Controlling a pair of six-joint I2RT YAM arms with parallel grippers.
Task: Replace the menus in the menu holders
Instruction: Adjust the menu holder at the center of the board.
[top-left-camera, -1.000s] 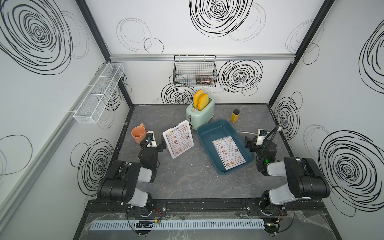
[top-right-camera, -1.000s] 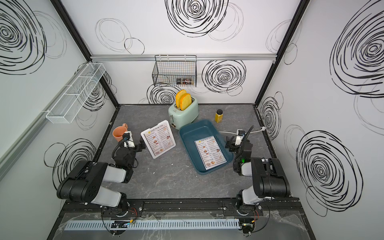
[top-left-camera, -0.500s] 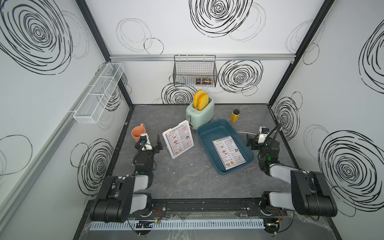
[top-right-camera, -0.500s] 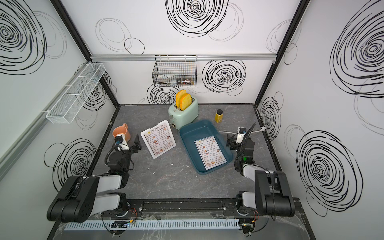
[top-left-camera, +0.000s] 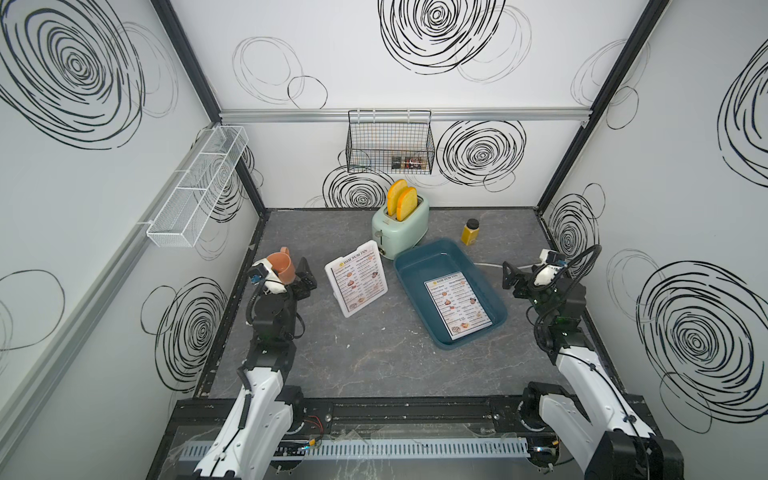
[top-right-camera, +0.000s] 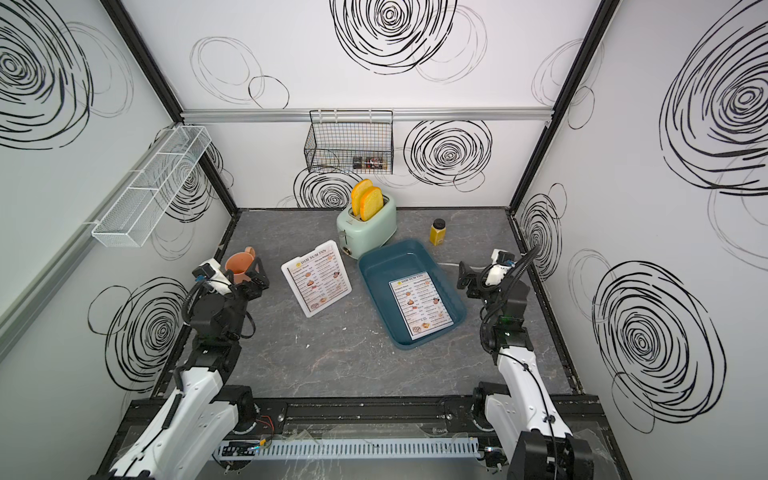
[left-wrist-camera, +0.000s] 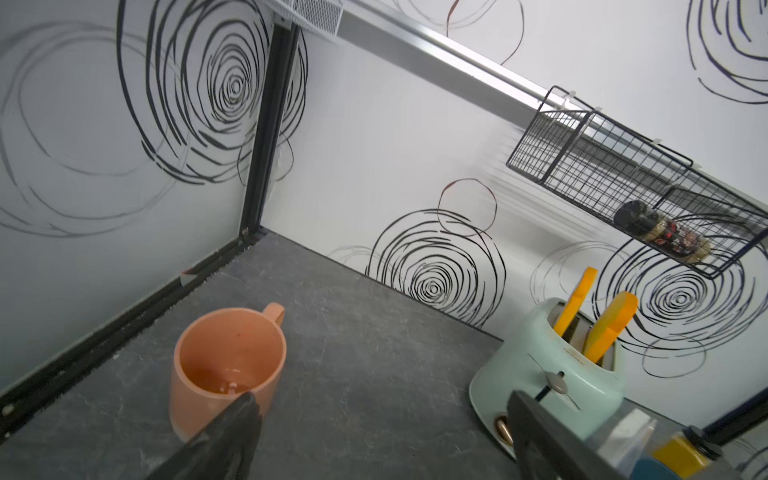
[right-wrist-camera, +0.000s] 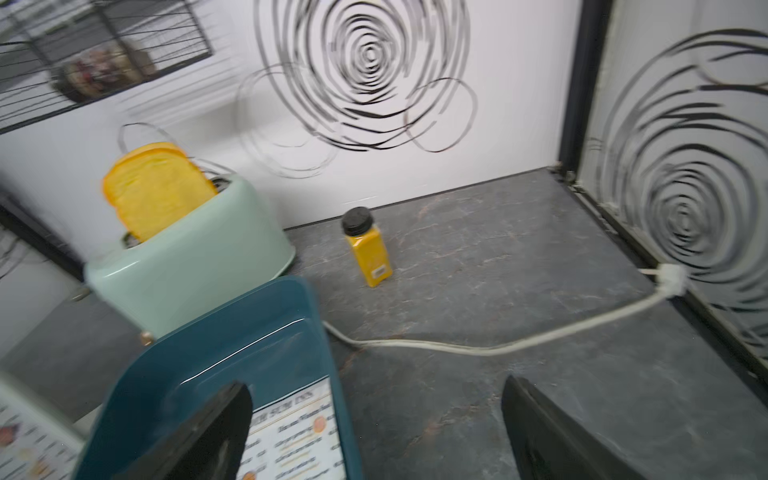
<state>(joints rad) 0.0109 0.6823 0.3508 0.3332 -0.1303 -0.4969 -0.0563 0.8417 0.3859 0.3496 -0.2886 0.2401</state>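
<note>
In both top views the menu holder (top-left-camera: 356, 282) (top-right-camera: 316, 278) stands tilted left of centre, with one menu showing in its sleeve. A second menu (top-left-camera: 457, 305) (top-right-camera: 419, 305) (right-wrist-camera: 291, 436) lies flat in the dark teal bin (top-left-camera: 419, 249) (right-wrist-camera: 232, 353). My left gripper (top-left-camera: 300, 277) (left-wrist-camera: 382, 399) hangs open and empty beside the orange mug, left of the holder. To the right of the bin my right gripper (top-left-camera: 513, 277) (right-wrist-camera: 374, 388) is open and empty above the table, one finger just outside the bin's right rim.
An orange mug (top-left-camera: 282, 266) (left-wrist-camera: 228, 365) stands by the left wall. A mint toaster (top-left-camera: 401, 226) with two toast slices stands behind the holder, with a yellow spice bottle (top-left-camera: 470, 232) to its right. A white cord (right-wrist-camera: 498, 345) runs from the toaster to the right wall.
Both arms have unfolded and raised their wrists, the left gripper shifting towards the mug. Both grippers stay open. Holder, menus and bin have not moved.
</note>
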